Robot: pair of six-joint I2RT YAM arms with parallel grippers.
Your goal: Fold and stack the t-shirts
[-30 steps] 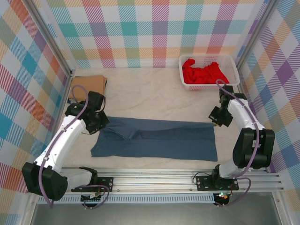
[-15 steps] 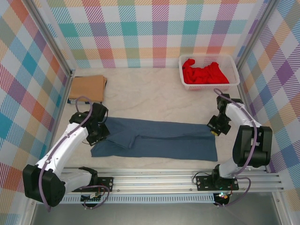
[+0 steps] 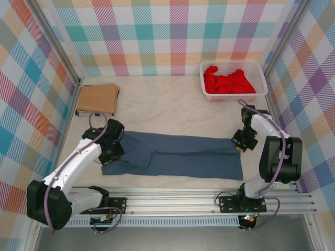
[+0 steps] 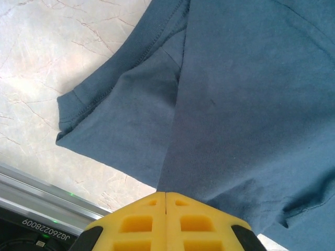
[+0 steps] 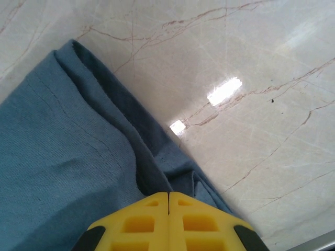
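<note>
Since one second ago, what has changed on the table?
The left gripper and the right gripper, both shut on the blue t-shirt, moved toward the near edge of the table, pulling its ends along. Nothing was released. The tan t-shirt, the red t-shirt and the white basket stayed put.

free: table (image 3: 157, 107) far centre | blocked: basket (image 3: 235, 97) far right, tan shirt (image 3: 98, 98) far left, blue shirt (image 3: 183, 157) near
</note>
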